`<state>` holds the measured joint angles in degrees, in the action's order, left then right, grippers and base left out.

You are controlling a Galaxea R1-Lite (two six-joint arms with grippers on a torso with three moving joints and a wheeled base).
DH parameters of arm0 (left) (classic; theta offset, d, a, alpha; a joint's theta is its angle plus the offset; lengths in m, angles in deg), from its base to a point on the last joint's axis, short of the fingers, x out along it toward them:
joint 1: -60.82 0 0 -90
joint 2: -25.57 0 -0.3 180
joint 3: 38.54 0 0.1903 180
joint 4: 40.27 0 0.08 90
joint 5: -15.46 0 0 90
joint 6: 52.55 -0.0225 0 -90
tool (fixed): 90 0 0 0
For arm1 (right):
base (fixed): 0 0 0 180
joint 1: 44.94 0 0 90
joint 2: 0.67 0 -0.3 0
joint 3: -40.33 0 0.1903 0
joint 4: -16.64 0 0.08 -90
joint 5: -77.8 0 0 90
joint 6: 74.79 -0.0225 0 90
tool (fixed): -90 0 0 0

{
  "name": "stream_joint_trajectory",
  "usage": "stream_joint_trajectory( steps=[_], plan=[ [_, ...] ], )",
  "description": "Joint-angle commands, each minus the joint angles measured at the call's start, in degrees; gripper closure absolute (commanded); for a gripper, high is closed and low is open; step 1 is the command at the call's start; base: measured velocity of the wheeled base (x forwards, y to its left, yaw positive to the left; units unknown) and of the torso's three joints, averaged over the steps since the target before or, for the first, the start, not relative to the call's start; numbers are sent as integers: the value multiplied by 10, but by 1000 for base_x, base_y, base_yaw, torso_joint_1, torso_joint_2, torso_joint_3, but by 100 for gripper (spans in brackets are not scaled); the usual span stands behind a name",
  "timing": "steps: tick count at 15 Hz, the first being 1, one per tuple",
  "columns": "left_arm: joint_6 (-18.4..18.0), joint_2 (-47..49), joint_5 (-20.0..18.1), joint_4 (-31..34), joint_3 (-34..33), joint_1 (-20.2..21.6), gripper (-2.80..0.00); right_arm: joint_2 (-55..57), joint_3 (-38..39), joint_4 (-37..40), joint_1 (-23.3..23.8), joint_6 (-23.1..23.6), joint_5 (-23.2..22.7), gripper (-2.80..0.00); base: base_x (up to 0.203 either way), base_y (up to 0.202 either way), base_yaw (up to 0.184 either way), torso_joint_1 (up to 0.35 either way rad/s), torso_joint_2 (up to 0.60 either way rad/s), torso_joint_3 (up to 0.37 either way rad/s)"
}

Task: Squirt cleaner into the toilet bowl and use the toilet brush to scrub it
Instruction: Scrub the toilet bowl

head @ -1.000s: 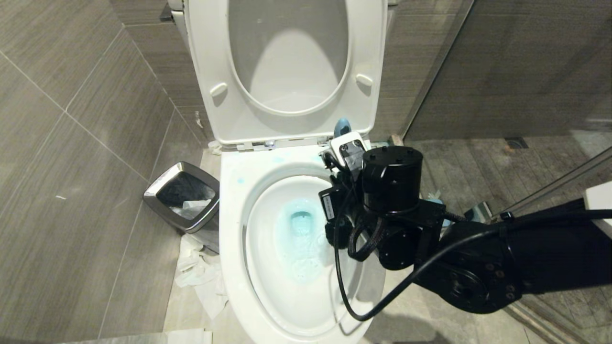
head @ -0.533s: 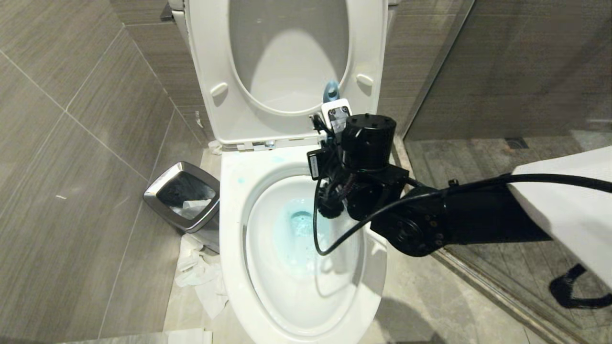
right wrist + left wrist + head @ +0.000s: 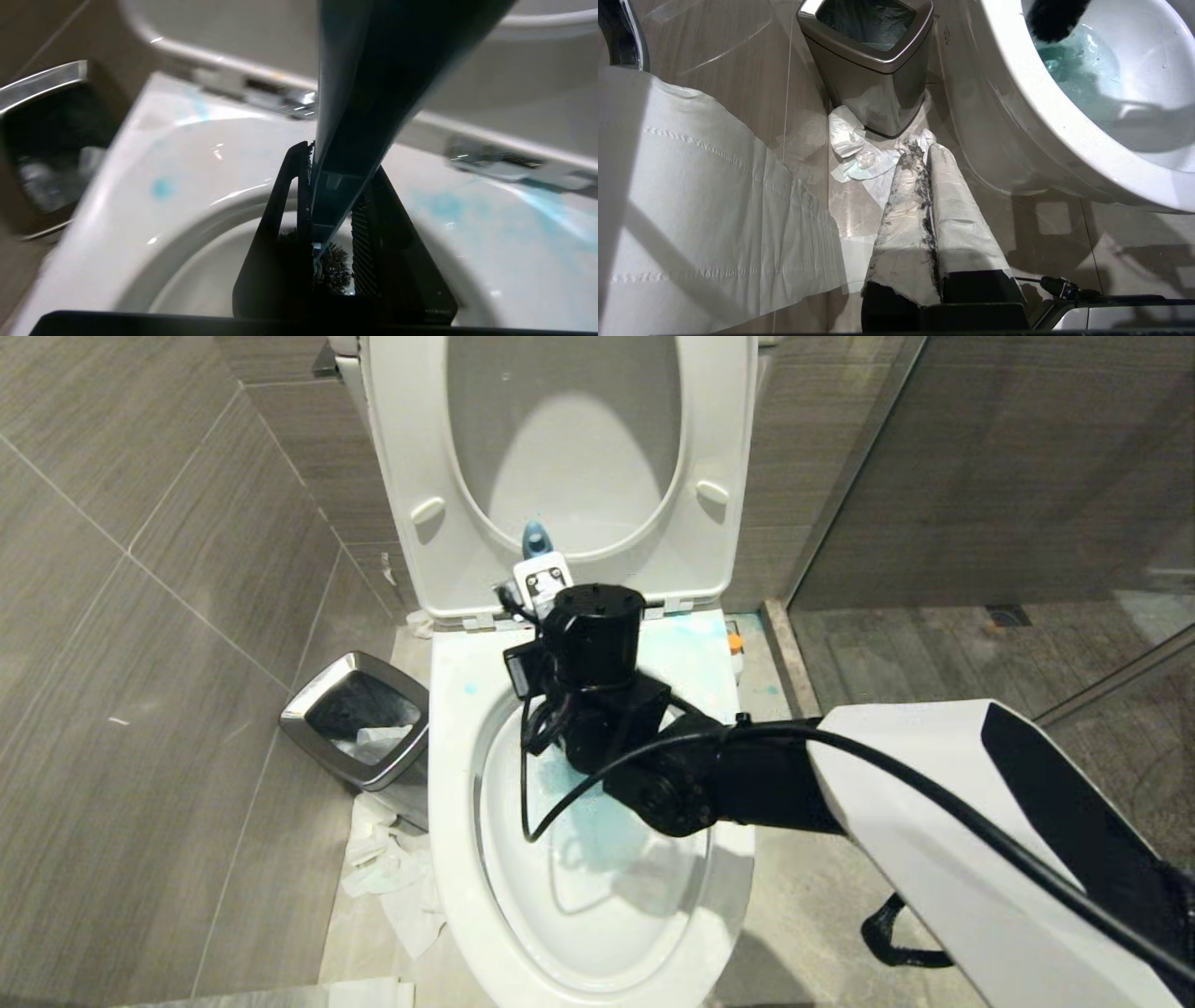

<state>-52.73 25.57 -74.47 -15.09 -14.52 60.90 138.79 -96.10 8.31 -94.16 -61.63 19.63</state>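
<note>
1. Toilet bowl (image 3: 467, 859): white porcelain, seat and lid (image 3: 560, 467) tipped up against the tank, which leaves the whole basin open for scrubbing. It stands between a tiled wall and a glass partition.

2. Right arm: reaches in from the right side across the rim, wrist over the rear half of the basin, placed so the tool hangs down into it.

3. Waste bin (image 3: 359, 728): chrome-rimmed, on the floor just beside the bowl's left flank, crumpled tissue (image 3: 387, 877) at its foot. No part in the work.

4. Left gripper (image 3: 924, 186): parked low beside the bowl, aimed at the floor near the bin; its wrapped fingers lie pressed together, holding nothing.

5. Toilet brush (image 3: 369, 93): slate-blue handle runs steeply through the right gripper (image 3: 331, 219); its end shows above the wrist in the head view, its dark bristle head (image 3: 1057, 18) is inside the bowl, above the water. Jaws clamp the handle from both sides, so pushes likely carry to the bristles.

6. Cleaner (image 3: 1078, 70): turquoise, pooled in the basin water; pale smears on the rear rim (image 3: 691, 644). Judged already applied; scrubbing in hand.
</note>
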Motion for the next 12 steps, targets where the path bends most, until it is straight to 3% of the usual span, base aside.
stream_joint_trajectory(
  steps=[1,6,12],
  plan=[
    [0,1,0,0,0,0,0,31,-9,-2,-28,-2,1,0,0,0,0,0,0,0],
    [-1,1,0,0,0,0,0,17,39,-2,-67,-5,6,0,0,0,0,0,0,0],
    [-3,1,-1,0,0,0,0,-130,320,-12,-99,-48,6,0,0,0,0,0,0,0]
  ],
)
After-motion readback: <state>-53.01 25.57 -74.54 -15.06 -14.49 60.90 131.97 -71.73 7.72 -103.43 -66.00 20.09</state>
